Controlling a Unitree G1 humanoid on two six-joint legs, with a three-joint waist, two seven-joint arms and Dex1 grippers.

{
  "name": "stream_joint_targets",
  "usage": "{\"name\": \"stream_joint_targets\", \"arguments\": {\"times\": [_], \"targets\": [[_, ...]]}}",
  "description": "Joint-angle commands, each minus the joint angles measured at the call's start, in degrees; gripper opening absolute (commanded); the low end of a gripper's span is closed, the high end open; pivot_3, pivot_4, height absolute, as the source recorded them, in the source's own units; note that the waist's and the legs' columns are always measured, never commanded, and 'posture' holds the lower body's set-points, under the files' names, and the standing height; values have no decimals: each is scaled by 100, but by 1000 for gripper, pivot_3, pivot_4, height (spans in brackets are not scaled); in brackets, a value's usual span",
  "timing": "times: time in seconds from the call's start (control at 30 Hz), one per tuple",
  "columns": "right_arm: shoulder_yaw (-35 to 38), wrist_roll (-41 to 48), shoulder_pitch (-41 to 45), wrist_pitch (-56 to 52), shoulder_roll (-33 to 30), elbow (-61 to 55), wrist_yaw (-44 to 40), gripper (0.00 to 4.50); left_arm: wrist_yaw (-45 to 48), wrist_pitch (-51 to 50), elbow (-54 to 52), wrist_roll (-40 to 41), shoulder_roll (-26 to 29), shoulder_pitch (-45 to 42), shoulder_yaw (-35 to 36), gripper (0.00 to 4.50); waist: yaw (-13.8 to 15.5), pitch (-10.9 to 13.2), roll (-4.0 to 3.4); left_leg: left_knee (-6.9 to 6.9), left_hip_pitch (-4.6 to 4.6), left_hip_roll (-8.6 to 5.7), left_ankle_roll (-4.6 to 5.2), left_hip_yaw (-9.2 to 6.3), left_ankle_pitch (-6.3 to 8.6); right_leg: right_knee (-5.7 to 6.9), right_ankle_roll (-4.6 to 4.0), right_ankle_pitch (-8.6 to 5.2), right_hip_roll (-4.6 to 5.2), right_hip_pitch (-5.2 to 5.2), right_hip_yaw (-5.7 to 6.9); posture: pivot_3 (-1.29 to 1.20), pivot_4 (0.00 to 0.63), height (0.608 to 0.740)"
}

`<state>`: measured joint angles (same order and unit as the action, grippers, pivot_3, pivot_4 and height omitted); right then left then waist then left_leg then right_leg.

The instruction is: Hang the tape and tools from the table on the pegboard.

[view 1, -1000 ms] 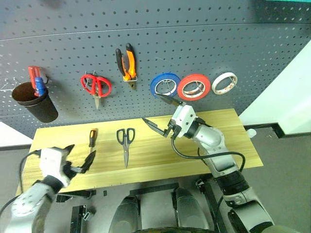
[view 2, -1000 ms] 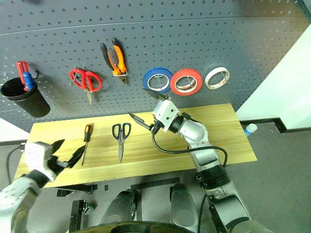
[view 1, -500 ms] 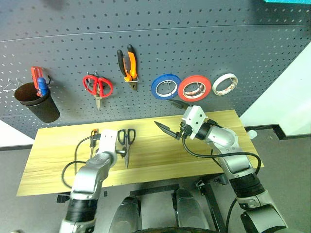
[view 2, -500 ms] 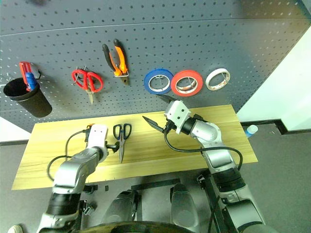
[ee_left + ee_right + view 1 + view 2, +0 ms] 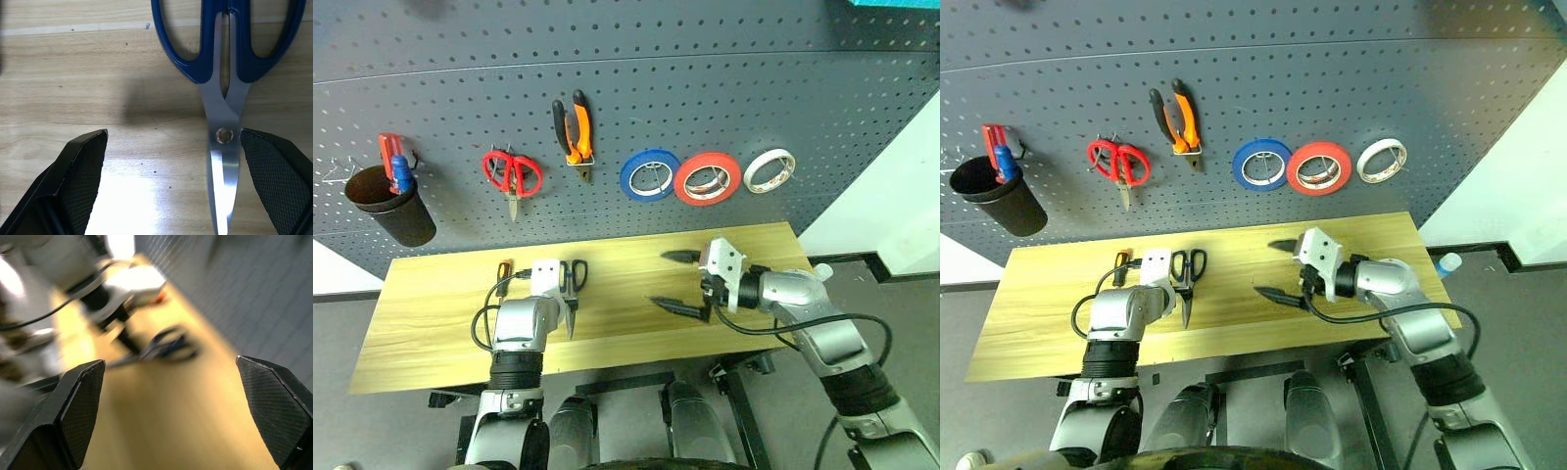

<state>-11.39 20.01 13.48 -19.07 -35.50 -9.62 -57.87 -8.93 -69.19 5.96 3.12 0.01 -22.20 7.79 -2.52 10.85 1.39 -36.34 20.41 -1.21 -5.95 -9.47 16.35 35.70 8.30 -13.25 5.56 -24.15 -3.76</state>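
while both tools gape empty, left tool (image 5: 171, 186) straddles dark-handled scissors (image 5: 226, 73).

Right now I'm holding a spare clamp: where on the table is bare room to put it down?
The table is bare at its left end, left of the screwdriver. The right end, beyond the right tool, is also free. It is crowded mid-left, where the left tool hangs open over the dark-handled scissors.

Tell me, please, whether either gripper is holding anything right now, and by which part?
Nothing is held. The left gripper is open over the dark-handled scissors; the right gripper is open and empty.
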Motion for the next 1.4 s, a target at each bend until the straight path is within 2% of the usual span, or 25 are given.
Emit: {"name": "stream_joint_targets", "arguments": {"times": [0.03, 0.27, 0.7, 0.97, 1.13, 1.23, 1.4], "targets": [[248, 670, -27, -727, -208, -293, -404, 4476, 16, 196, 89, -3, -39, -178, 39, 4500, -7, 0, 0, -1, 0, 0, 0, 0, 0, -1, 0, 2, 0, 0, 0, -63, 113, 738], [348, 854, 8, -1086, -370, -272, -606, 4476, 17, 309, 409, 12, -33, -309, 200, 4500, -1, -1, -1, -6, 2, 0, 0, 2, 0, -14, 8, 8, 0, 8, 0, -67, 114, 738], [345, 684, 3, -937, -363, -157, -562, 4476, 159, 636, 1244, 316, -9, -738, 811, 4500, 0, -2, -1, -13, 4, 0, 0, 4, 0, -35, 17, 18, 0, 19, 0, -74, 110, 738], [387, 660, -5, -901, -311, -147, -528, 4476, -50, 714, 1731, 123, 73, -1009, 632, 4500, -2, -3, -2, -24, -2, 0, 0, 4, 0, -38, 22, 23, 0, 35, 0, -76, 108, 738], [407, 630, -17, -863, -273, -143, -511, 4476, -158, 693, 1901, 236, 16, -1123, 817, 4500, -5, -3, -3, -42, -3, -1, 0, 4, 1, -39, 26, 29, 0, 44, 0, -77, 109, 738], [409, 621, -34, -831, -272, -143, -499, 4500, -179, 709, 1945, 288, 16, -1149, 895, 3936, -3, -3, -3, -56, -2, -2, 0, 4, 2, -40, 31, 33, 0, 52, 1, -78, 108, 738], [394, 616, -24, -796, -269, -129, -491, 4500, -211, 727, 1909, 332, 6, -1157, 997, 2296, -2, -3, -3, -72, -5, -3, 1, 4, 2, -45, 38, 44, 0, 64, 1, -76, 107, 738]]}}
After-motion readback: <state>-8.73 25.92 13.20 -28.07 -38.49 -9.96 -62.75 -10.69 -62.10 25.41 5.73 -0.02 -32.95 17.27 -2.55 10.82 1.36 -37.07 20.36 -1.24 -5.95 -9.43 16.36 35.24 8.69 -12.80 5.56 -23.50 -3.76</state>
